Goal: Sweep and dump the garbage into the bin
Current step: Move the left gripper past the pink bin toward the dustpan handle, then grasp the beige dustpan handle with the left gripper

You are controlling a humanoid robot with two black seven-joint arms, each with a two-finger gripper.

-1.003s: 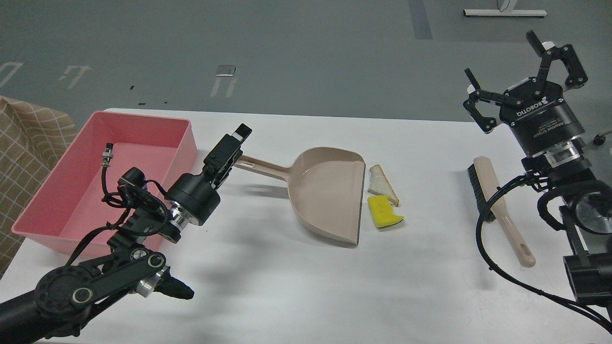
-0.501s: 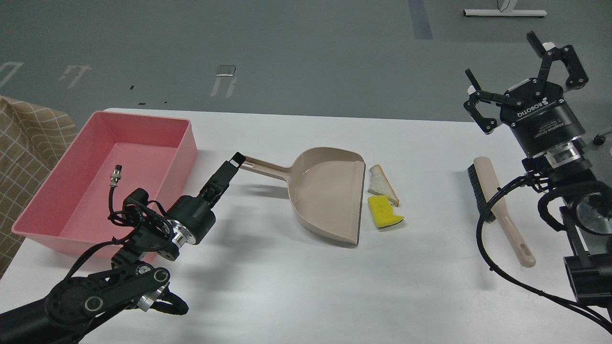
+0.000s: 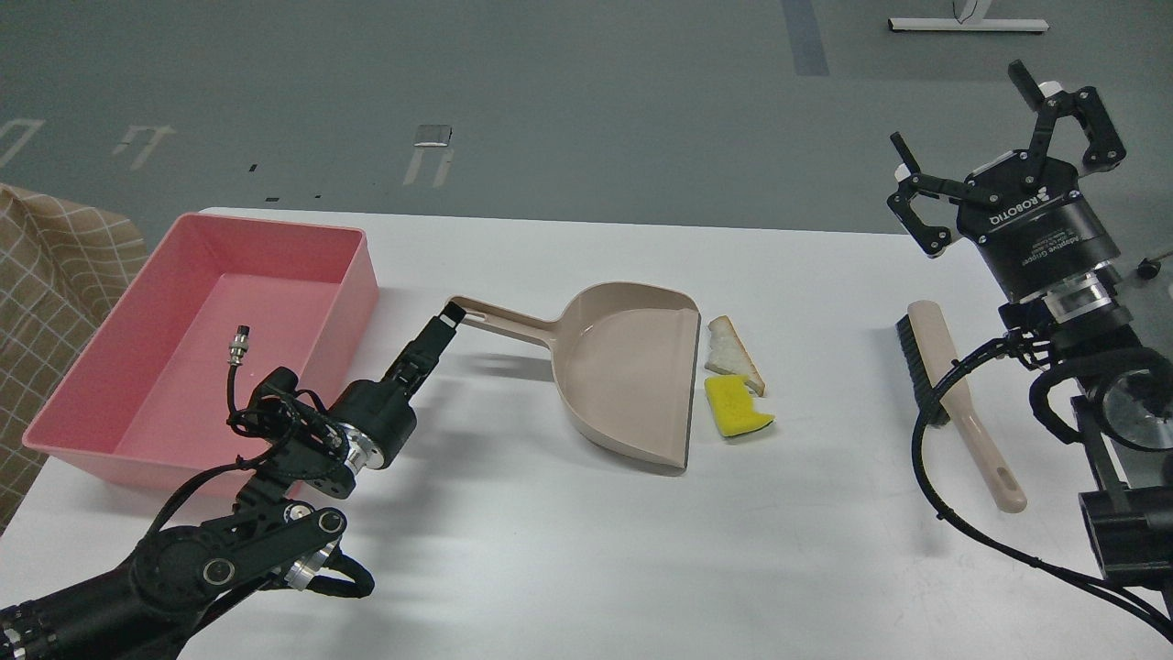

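The garbage lies on the white table: a white bread wedge with brown crust and a yellow sponge chunk, both right at the lip of the beige dustpan. The pink bin stands at the left and holds nothing. My left gripper is low at the tip of the dustpan's handle; it is seen edge-on, so its fingers cannot be told apart. My right gripper is open and empty, raised above the table's far right.
A beige hand brush with black bristles lies on the table at the right, under my right arm. A checked brown cloth sits left of the bin. The bare table stretches in front of the dustpan.
My left arm has dropped and its gripper has come down from above the handle to the handle's tip. The right arm, dustpan and scraps have not moved.
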